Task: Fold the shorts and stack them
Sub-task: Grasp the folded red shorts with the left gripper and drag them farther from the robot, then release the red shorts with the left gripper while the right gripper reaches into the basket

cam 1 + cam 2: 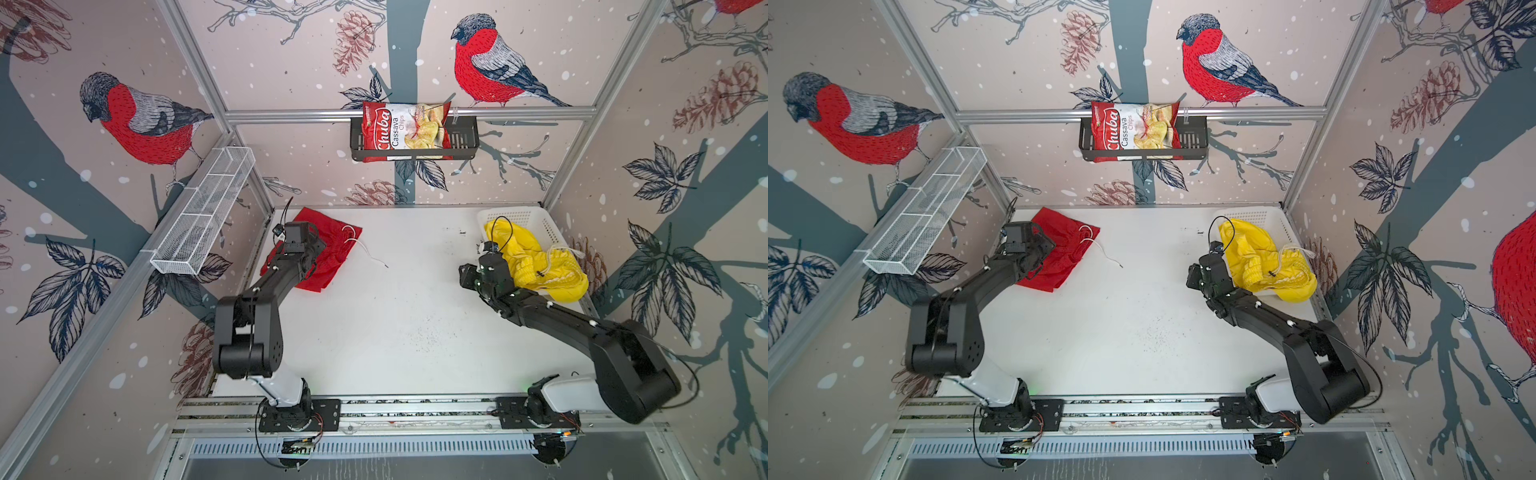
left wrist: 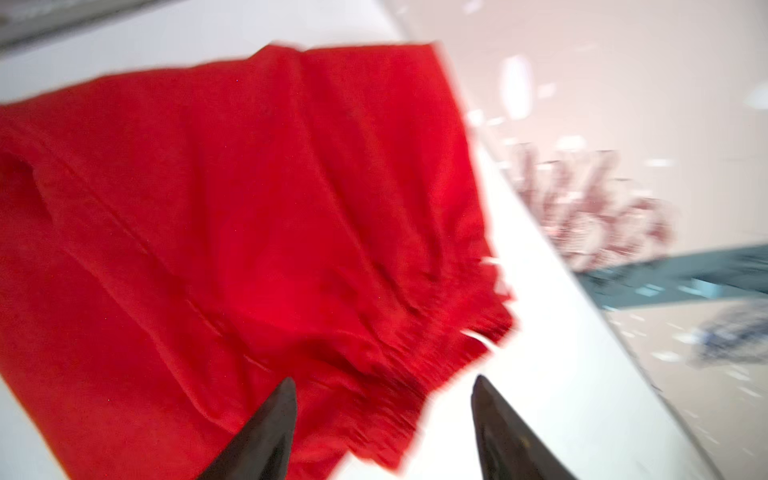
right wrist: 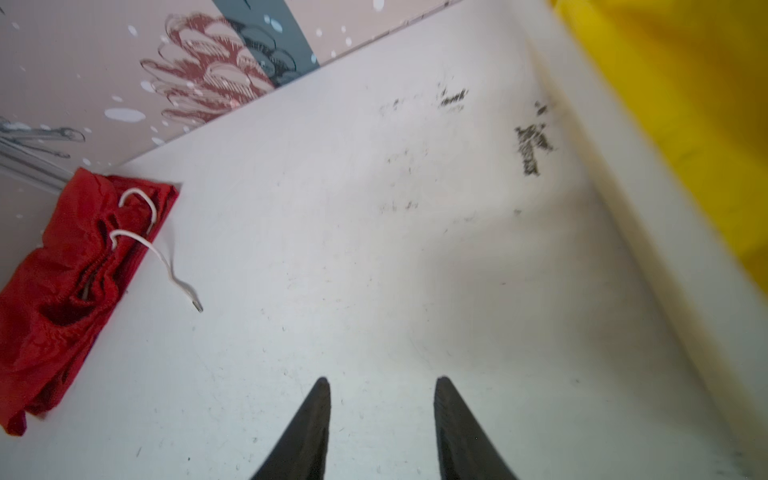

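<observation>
Red shorts [image 1: 334, 251], thin plain fabric with a gathered elastic waistband, lie roughly flattened on the white worktop [image 1: 415, 299] by its far left corner, one white drawstring [image 3: 166, 264] trailing off the cloth onto bare surface; left wrist view blurred, creases near the waistband just readable. Yellow shorts [image 1: 540, 266], bright thin fabric, sit bunched in a heap in the white perforated plastic basket [image 1: 521, 215] at the far right corner, cloth spilling over its near rim, pale cord lying on top. Left tool [image 2: 383, 379] hangs over the waistband end of the red shorts, jaws spread, nothing between them; whether a tip touches the cloth cannot be told. Right tool [image 3: 382, 379] stands over bare worktop just beside the basket's side wall, jaws spread and empty, yellow shorts off to one side and apart from its tips. Red shorts lie close to the left wall edge and the back edge. Wide bare stretch of worktop between the two garments, marked only by dark scuffs [image 3: 530, 145] near the basket
</observation>
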Tool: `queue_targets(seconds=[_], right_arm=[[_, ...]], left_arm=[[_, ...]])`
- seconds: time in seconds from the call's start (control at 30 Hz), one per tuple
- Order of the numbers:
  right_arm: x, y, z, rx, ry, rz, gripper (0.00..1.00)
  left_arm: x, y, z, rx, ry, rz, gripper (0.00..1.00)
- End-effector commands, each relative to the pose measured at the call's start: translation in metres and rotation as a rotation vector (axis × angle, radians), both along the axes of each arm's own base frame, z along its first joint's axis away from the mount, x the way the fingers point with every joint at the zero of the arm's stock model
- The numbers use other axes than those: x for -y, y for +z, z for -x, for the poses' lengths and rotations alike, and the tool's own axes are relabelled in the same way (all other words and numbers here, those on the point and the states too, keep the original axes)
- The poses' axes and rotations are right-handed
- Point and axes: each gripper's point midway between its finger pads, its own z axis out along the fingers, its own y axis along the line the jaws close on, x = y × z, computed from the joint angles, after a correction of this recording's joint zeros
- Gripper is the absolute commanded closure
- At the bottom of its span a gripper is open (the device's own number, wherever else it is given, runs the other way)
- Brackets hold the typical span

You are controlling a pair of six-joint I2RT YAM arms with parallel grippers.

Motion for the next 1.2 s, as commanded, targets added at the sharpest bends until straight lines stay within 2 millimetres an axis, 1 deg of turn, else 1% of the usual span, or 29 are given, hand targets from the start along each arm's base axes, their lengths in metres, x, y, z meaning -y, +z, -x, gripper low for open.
queue_targets(seconds=[0.0,0.03,0.07,0.13,0.17,0.2,0.3,0.33,0.4,0.5,0.6,0.8,0.83,0.87,0.97,1.07,1.17], right_arm=[[0.023,0.011,0.005,0.012,-0.088,0.043,0.52],[0.028,0.022,0.007,0.033,-0.103,0.031,0.51],[0.032,0.025,0.009,0.037,-0.122,0.025,0.49],[0.038,0.028,0.012,0.034,-0.145,0.01,0.47],[0.04,0.028,0.013,0.031,-0.153,0.002,0.47],[0.041,0.029,0.014,0.028,-0.157,-0.006,0.47],[0.042,0.026,0.017,0.018,-0.163,-0.017,0.47],[0.043,0.024,0.017,0.014,-0.166,-0.016,0.47],[0.046,0.019,0.018,0.004,-0.175,-0.012,0.51],[0.051,0.013,0.017,-0.005,-0.194,-0.004,0.52],[0.054,0.009,0.012,-0.012,-0.203,0.0,0.52],[0.053,0.001,0.002,-0.025,-0.198,-0.008,0.53],[0.052,-0.007,0.001,-0.044,-0.196,-0.002,0.53],[0.052,-0.01,0.0,-0.051,-0.195,0.0,0.54],[0.052,-0.019,-0.004,-0.07,-0.194,0.003,0.55],[0.052,-0.023,-0.006,-0.081,-0.191,0.009,0.56],[0.053,-0.026,-0.007,-0.089,-0.191,0.013,0.57]], left_arm=[[0.017,0.018,0.006,0.084,-0.067,-0.02,0.26],[0.021,0.021,0.004,0.109,-0.088,-0.02,0.25],[0.025,0.02,-0.002,0.118,-0.112,-0.017,0.27],[0.039,0.009,-0.019,0.109,-0.19,0.0,0.35],[0.048,0.0,-0.031,0.086,-0.236,0.018,0.41],[0.057,-0.011,-0.043,0.057,-0.276,0.041,0.54],[0.082,-0.041,-0.07,0.012,-0.347,0.092,0.85],[0.088,-0.049,-0.077,0.004,-0.356,0.098,0.91],[0.101,-0.068,-0.092,-0.024,-0.383,0.115,1.0],[0.109,-0.088,-0.11,-0.052,-0.387,0.123,1.0],[0.104,-0.104,-0.123,-0.082,-0.357,0.103,1.0],[0.094,-0.12,-0.154,-0.088,-0.347,0.09,1.0],[0.091,-0.123,-0.158,-0.094,-0.344,0.09,1.0],[0.088,-0.125,-0.164,-0.094,-0.342,0.092,1.0],[0.08,-0.126,-0.177,-0.086,-0.34,0.101,1.0],[0.076,-0.119,-0.185,-0.071,-0.332,0.099,1.0],[0.075,-0.109,-0.191,-0.043,-0.33,0.11,1.0]])
